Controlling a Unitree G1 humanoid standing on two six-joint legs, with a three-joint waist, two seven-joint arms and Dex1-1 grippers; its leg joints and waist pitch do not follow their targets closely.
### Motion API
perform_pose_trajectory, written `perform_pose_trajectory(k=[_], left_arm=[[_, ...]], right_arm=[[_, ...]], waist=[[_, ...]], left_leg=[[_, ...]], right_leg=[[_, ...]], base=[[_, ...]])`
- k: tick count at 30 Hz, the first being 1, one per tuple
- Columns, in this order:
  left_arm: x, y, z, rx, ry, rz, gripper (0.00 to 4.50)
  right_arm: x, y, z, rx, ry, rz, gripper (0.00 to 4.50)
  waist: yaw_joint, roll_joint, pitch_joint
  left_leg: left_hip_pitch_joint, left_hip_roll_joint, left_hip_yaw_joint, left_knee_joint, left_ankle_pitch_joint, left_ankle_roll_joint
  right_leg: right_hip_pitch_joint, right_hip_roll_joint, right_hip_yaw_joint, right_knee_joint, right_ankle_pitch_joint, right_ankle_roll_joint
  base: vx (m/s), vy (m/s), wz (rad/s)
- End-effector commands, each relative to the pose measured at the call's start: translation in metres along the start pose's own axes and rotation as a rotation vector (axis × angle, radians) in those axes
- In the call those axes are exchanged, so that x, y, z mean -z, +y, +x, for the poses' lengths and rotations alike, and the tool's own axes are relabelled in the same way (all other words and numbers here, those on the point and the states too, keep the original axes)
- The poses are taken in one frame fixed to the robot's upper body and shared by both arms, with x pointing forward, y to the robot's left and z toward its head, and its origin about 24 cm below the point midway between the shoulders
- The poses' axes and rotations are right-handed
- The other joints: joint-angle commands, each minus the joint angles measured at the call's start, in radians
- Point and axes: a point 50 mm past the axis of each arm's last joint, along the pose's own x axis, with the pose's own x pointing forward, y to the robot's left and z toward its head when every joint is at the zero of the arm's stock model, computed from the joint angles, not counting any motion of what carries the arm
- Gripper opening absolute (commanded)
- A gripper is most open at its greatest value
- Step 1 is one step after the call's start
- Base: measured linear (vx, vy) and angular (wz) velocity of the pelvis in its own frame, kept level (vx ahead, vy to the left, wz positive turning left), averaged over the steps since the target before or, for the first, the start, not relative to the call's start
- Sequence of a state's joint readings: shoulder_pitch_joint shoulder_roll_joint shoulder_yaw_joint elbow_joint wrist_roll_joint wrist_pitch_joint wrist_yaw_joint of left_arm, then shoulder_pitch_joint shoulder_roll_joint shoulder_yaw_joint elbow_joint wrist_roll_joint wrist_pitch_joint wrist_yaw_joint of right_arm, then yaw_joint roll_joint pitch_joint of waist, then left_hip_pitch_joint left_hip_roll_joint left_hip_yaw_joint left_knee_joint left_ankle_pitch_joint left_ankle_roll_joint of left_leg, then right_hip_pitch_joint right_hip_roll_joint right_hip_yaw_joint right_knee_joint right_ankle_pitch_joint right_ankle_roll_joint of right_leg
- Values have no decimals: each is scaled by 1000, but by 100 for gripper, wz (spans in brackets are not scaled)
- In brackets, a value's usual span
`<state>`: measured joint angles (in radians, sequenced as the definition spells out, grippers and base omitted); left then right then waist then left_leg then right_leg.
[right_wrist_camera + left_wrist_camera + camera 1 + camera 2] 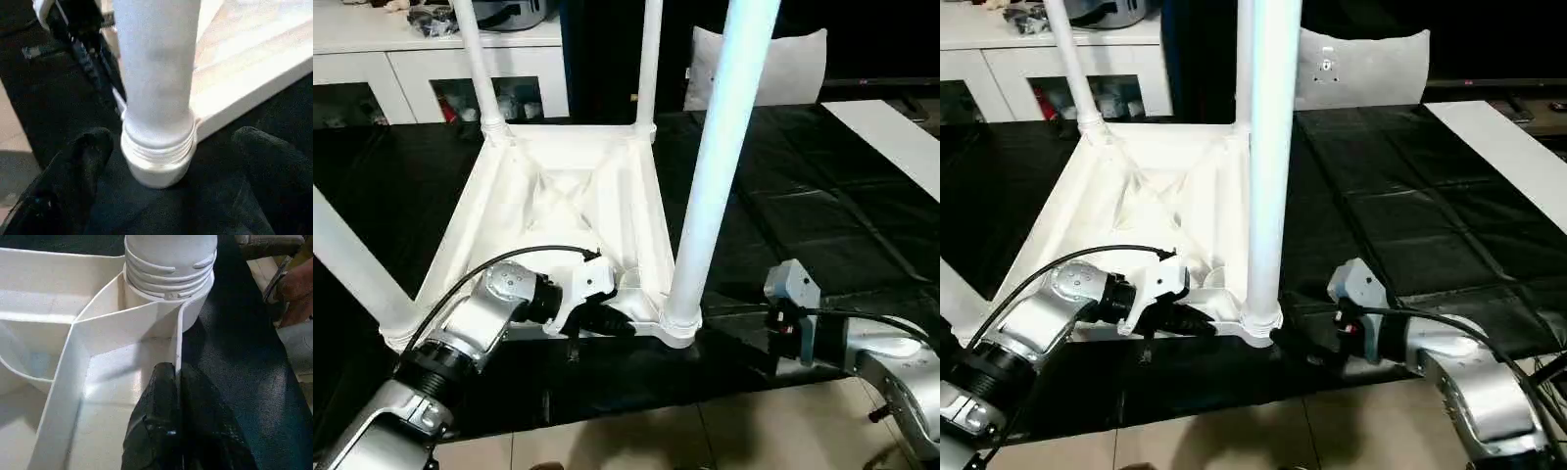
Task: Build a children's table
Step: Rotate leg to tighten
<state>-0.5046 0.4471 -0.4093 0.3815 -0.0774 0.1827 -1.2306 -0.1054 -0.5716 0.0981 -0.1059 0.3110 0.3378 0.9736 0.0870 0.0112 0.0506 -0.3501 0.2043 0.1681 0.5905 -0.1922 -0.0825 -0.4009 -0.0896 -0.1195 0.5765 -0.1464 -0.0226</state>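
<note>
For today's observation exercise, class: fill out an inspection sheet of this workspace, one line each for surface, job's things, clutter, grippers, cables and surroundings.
Surface: black mat over a worktable.
Job's things: white table top lies upside down, ribbed underside up; four legs stand in its corner sockets, the nearest leg screwed into the near corner.
Clutter: grey-white cushion beyond the mat's far edge.
Grippers: left gripper shut on the table top's rim beside the nearest leg; right gripper open, fingers either side of that leg's base, apart from it.
Cables: black cable arcs over the left wrist.
Surroundings: white cabinet behind.
</note>
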Motion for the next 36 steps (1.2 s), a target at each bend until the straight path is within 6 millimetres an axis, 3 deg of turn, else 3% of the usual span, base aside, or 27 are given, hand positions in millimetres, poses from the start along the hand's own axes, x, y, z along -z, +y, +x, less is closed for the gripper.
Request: perform_pose_trajectory(k=[1,4,5,7,18,21,30,32,36], left_arm=[[-3,-6,-2,47,-47,25,11],[-2,-8,-3,68,-26,38,11],[-1,-9,-3,71,-21,38,0],[-1,-8,-3,70,-22,39,0],[-2,-8,-3,89,-6,48,0],[-2,-8,-3,89,-4,48,0],[1,-8,-5,86,11,34,0],[1,-8,-6,82,10,26,0],[-1,-4,-5,32,-5,-25,0]], right_arm=[[-5,-3,3,-38,-28,-34,450],[-7,-3,7,-112,-49,-25,450],[-8,-4,9,-140,-55,-23,420],[-9,-5,11,-175,-60,-20,412],[-12,-12,25,-349,-46,-5,321],[-12,-14,26,-361,-43,-2,284],[-10,-16,32,-404,-22,4,235],[-9,-15,33,-412,-19,8,203],[-6,-9,36,-420,-26,43,193]], waist=[[5,-1,-60],[8,4,-63],[8,3,-64],[8,5,-64],[14,4,-67],[16,3,-67],[18,3,-65],[18,7,-63],[18,6,-62]], left_leg=[[-2,19,-10,-73,-281,41],[1,25,-9,-74,-257,50],[1,26,-8,-73,-255,51],[1,27,-7,-74,-259,52],[0,28,-5,-71,-232,49],[-1,28,-4,-71,-224,49],[-1,28,-4,-71,-220,50],[1,28,-4,-72,-236,48],[1,28,-4,-73,-242,44]], right_leg=[[52,-63,41,-94,-510,-69],[51,-61,47,-86,-450,-96],[51,-60,47,-82,-429,-107],[54,-59,49,-77,-397,-130],[58,-61,51,-67,-356,-162],[59,-61,52,-65,-340,-167],[58,-60,52,-64,-339,-169],[56,-60,51,-66,-352,-170],[57,-60,52,-68,-367,-163]], base=[[0,0,0],[0,0,0],[0,0,0],[0,0,0],[0,0,0],[0,0,0],[0,0,0],[0,0,0],[0,0,0]])
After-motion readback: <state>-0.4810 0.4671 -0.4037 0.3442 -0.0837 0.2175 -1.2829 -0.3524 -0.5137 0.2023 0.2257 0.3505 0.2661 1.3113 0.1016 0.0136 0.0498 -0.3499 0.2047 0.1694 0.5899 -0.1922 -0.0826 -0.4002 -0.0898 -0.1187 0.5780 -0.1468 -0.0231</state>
